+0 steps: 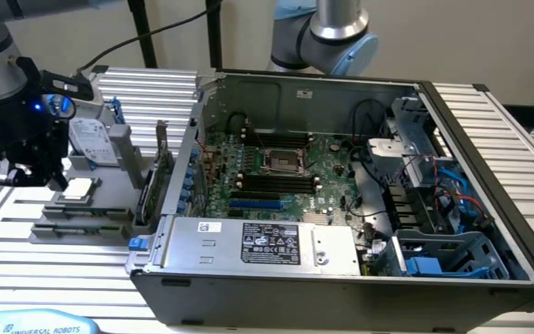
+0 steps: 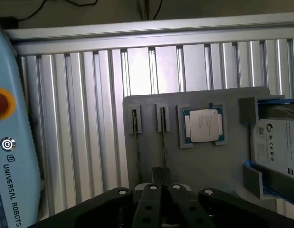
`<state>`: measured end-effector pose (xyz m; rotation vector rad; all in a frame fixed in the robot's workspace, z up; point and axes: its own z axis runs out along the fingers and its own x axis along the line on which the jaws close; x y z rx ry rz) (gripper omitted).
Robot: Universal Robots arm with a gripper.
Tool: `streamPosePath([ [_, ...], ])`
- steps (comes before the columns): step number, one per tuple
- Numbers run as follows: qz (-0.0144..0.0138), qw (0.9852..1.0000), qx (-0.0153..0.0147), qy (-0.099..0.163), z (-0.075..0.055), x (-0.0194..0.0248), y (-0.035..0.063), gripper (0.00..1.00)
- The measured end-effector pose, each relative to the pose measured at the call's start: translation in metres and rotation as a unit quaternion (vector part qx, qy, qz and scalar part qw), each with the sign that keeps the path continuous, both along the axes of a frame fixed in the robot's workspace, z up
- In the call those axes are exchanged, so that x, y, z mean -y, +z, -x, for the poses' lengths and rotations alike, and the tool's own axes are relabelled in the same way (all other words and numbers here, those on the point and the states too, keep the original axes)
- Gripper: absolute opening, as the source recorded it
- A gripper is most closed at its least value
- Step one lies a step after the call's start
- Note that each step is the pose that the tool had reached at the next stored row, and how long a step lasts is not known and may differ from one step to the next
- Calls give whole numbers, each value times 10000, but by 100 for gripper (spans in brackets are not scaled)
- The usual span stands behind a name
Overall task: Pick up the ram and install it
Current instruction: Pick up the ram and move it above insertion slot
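Note:
Two rams stand edge-on in slots of a grey holder (image 2: 218, 166); one ram (image 2: 162, 119) lies straight ahead of my fingertips and a second ram (image 2: 136, 121) sits in the slot beside it. My gripper (image 2: 161, 175) hangs above the holder with its fingers shut and nothing between them. In the exterior view the gripper (image 1: 35, 179) is at the far left, over the holder (image 1: 53, 233) and apart from it. The open computer case (image 1: 489, 209) lies to the exterior view's right, its black memory slots (image 1: 277, 182) on the motherboard.
On the holder sit a CPU chip (image 2: 202, 125) and a hard drive (image 2: 279, 142). A green expansion card (image 1: 156, 177) stands upright between holder and case. A blue teach pendant (image 2: 9, 142) lies on the ribbed aluminium table (image 2: 80, 118). A second arm (image 1: 336, 31) stands behind the case.

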<state>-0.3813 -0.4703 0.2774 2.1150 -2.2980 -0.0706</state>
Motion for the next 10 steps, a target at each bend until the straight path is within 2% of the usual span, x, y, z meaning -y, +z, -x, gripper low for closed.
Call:
streamPosePath([
  [5, 0, 10000, -1, 16, -61, 41, -46, 12],
  [8, 0, 10000, -1, 38, -79, 66, -98, 30],
  [10, -1, 10000, -1, 69, -83, 78, -134, 30],
])
